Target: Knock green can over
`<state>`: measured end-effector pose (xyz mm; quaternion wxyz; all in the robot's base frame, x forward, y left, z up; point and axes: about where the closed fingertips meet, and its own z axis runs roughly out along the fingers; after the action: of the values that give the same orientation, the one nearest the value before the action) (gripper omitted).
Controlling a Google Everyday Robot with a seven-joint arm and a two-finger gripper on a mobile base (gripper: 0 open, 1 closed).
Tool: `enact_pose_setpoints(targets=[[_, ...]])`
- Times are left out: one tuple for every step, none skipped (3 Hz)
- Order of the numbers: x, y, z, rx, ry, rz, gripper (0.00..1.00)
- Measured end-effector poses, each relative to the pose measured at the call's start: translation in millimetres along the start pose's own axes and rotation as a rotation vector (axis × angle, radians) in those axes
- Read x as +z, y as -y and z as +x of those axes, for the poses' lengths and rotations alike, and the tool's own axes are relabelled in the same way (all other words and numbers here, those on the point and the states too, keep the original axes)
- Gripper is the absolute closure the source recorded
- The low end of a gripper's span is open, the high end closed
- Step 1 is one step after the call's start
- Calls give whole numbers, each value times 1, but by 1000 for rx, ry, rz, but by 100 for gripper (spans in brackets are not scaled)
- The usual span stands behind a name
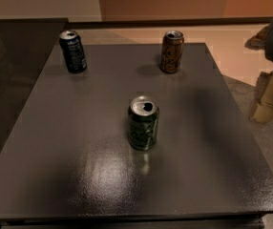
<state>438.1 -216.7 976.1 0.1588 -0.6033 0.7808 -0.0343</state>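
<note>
The green can stands upright near the middle of the dark grey table. It is dark green with pale script lettering and an opened silver top. My gripper is pale beige and hangs at the right edge of the view, beyond the table's right edge. It is well to the right of the green can and apart from it.
A dark navy can with white label text stands at the table's far left. A brown-orange can stands at the far right, behind the green can. A darker surface adjoins the table on the left. The floor lies to the right.
</note>
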Motion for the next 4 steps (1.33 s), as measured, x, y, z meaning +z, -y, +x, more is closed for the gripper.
enact_pose_setpoints(targets=[[0,0,0,0,0,0,0],[2,2,-7,-2,15,2,0],[2,2,-7,-2,15,2,0],[10,1,-24,-20,55,-14,0]])
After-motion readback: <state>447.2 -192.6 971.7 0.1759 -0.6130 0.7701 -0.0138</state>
